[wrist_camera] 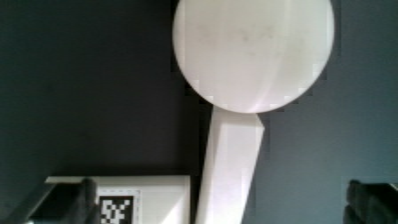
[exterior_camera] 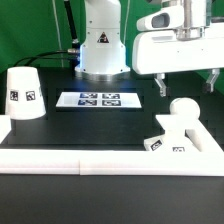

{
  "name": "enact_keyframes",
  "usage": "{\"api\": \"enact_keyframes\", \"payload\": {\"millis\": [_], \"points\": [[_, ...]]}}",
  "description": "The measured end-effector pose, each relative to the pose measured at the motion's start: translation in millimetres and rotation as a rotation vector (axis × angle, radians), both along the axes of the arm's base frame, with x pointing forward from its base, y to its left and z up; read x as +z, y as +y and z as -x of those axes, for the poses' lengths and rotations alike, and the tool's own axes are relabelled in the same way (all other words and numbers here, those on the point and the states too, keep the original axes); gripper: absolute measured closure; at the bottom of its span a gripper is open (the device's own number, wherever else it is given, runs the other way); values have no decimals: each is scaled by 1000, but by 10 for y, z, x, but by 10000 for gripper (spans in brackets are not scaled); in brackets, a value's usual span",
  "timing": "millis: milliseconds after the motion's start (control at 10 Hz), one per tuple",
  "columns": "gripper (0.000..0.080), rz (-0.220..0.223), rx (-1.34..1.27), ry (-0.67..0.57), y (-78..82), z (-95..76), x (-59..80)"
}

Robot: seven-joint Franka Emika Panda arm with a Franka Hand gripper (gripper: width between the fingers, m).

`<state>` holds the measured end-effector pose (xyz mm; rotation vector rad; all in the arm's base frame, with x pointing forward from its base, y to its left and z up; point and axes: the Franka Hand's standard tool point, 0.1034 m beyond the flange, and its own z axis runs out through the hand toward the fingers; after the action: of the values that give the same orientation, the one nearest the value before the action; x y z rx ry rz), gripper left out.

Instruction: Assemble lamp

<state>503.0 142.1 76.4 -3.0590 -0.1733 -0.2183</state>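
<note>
The white bulb (exterior_camera: 183, 109) lies behind the square base block (exterior_camera: 168, 142), which carries black-and-white tags. Both sit at the exterior view's right, against the white rail. My gripper (exterior_camera: 187, 83) hangs open just above the bulb, one finger on each side, touching nothing. In the wrist view the bulb's round end (wrist_camera: 254, 50) and the white side rail fill the middle, the base's tag (wrist_camera: 121, 205) shows beside the rail, and the gripper (wrist_camera: 217, 205) straddles the rail with its dark fingertips (wrist_camera: 64, 200) wide apart. The cone shade (exterior_camera: 22, 93) stands at the exterior view's left.
The marker board (exterior_camera: 98, 99) lies flat mid-table in front of the robot's base (exterior_camera: 102, 50). A thick white rail (exterior_camera: 70, 158) runs along the front of the table and turns up beside the shade. The table top is black.
</note>
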Motion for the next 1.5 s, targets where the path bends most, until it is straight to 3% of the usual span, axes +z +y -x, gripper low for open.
{"api": "enact_keyframes", "payload": {"millis": [200, 400, 1000, 1300, 1500], "points": [[101, 2, 18, -10, -33, 80, -89], [101, -7, 8, 4, 180, 232, -162], [101, 4, 21, 46, 196, 308, -203], [101, 48, 41, 253, 168, 328, -211], [101, 65, 47, 355, 183, 243, -212]]}}
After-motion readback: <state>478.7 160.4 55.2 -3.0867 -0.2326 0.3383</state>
